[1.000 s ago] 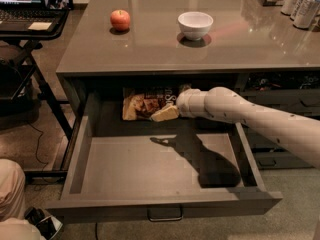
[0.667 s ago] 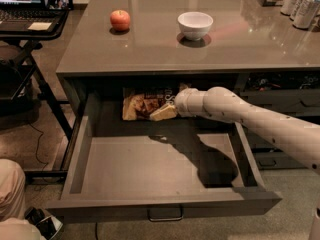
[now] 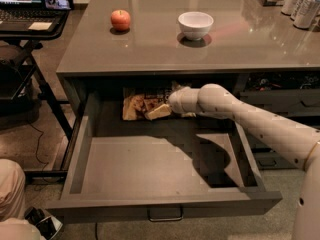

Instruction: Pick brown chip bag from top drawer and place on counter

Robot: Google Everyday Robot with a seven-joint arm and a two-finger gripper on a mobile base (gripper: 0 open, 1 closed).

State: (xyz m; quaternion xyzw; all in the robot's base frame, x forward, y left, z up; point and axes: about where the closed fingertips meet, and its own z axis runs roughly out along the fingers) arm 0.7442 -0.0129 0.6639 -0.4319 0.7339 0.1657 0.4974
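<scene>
The top drawer (image 3: 165,204) is pulled wide open below the counter (image 3: 150,49). The brown chip bag (image 3: 136,104) lies flat at the back of the drawer, partly under the counter's edge. My gripper (image 3: 159,112) reaches in from the right and is open above the bag's middle-right part. My white arm (image 3: 250,121) crosses the drawer's right side and casts a shadow on the drawer floor. The bag's right part is hidden behind the gripper.
A red apple (image 3: 120,20) and a white bowl (image 3: 195,25) stand on the counter, with cans (image 3: 300,4) at the far right. A desk with a laptop (image 3: 30,19) stands at the left. A person's knee (image 3: 10,194) is at the bottom left.
My gripper has edged slightly left over the chip bag. The bag and the drawer have not moved.
</scene>
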